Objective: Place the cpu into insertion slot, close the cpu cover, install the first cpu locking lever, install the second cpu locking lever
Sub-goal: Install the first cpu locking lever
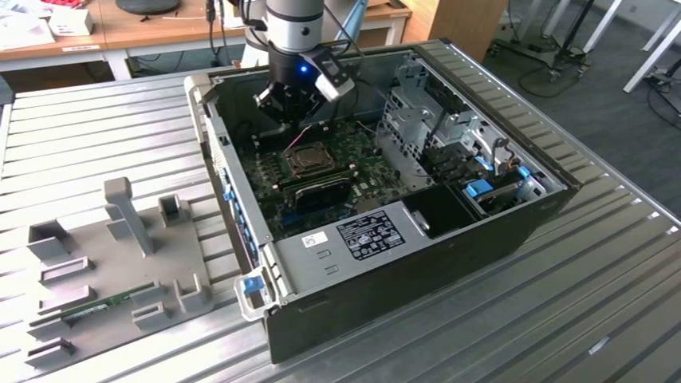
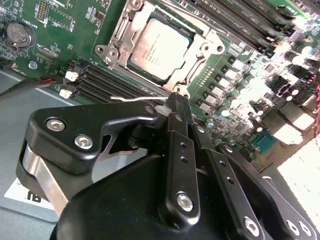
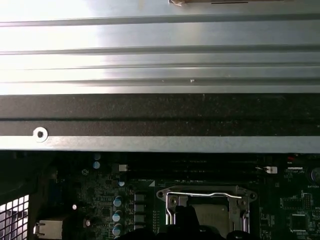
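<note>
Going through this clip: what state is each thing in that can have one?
cover: closed.
cpu: seated under it.
lever: free end sticks up at a slant; not latched.
gripper: shut, tips beside the lever.
case: open, lying on its side.
</note>
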